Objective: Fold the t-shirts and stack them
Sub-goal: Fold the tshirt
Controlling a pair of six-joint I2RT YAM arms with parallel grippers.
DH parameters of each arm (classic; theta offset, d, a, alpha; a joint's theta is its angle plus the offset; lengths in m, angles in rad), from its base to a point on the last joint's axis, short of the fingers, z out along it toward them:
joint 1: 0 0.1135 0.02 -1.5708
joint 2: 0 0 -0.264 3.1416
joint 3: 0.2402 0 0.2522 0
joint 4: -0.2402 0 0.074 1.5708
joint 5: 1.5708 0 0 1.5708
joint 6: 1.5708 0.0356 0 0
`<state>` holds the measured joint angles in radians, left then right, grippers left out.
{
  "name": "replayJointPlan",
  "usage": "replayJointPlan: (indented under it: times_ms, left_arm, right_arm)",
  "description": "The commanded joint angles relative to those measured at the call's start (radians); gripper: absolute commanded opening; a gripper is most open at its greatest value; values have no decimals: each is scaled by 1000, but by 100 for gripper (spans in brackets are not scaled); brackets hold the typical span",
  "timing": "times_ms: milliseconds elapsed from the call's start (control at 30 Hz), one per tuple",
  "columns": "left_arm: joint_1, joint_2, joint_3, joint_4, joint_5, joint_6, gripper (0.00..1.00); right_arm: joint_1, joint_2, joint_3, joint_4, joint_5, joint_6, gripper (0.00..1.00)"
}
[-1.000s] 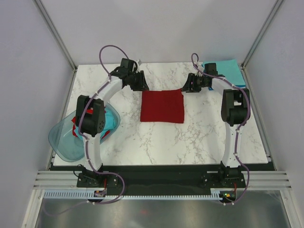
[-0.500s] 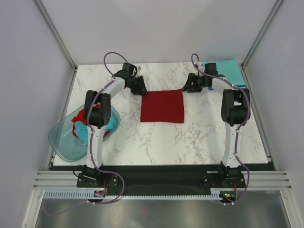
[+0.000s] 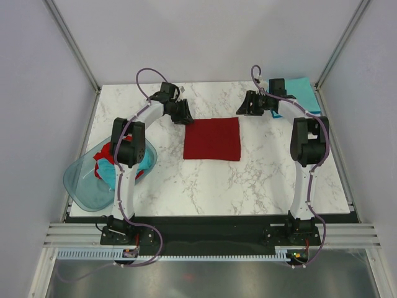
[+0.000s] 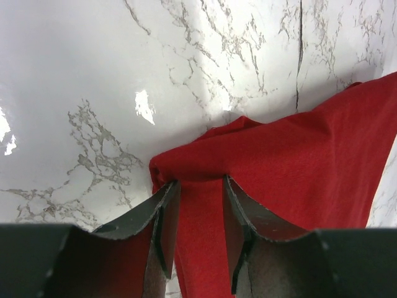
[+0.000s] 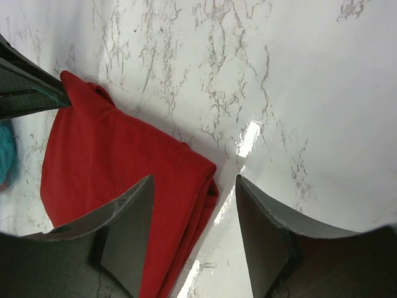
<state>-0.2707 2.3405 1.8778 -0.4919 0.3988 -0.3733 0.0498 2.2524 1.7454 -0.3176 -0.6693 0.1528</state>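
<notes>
A folded t-shirt [image 3: 211, 138] lies mid-surface [image 3: 248, 180], the left gripper [image 3: 184, 116] at its far left corner and the right gripper [image 3: 247, 107] by its far right corner, a basin [image 3: 77, 183] holding more t-shirts [image 3: 105, 162] overhanging the left edge, a folded pile [image 3: 298, 90] in the far right corner.

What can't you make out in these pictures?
- Top view: the left arm hides part of the translucent blue-green plastic basin; its clothes can't be counted.
- Top view: the right arm overlaps the folded teal cotton t-shirt.
- Wrist views: jaws and frame edges cut off the folded dark red t-shirt.
</notes>
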Motion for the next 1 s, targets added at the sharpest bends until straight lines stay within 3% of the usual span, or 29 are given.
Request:
replayJointPlan:
  times_ms: [0, 567, 667, 700, 800, 967]
  left_arm:
    - [-1, 17, 38, 3, 9, 27, 41]
    - [-1, 36, 34, 3, 6, 20, 41]
    - [-1, 39, 32, 1, -3, 24, 41]
    - [-1, 39, 29, 0, -5, 24, 41]
    - [-1, 36, 24, -10, -43, 22, 41]
    - [2, 49, 46, -51, -104, 28, 41]
  right_arm:
    - [7, -28, -1, 43, -46, -10, 63]
    - [19, 98, 25, 57, -93, -6, 55]
    - [19, 110, 29, 63, -89, -1, 39]
    - [18, 116, 29, 64, -81, 1, 21]
    - [12, 121, 22, 63, -66, -2, 0]
    - [-11, 105, 5, 63, -20, -4, 0]
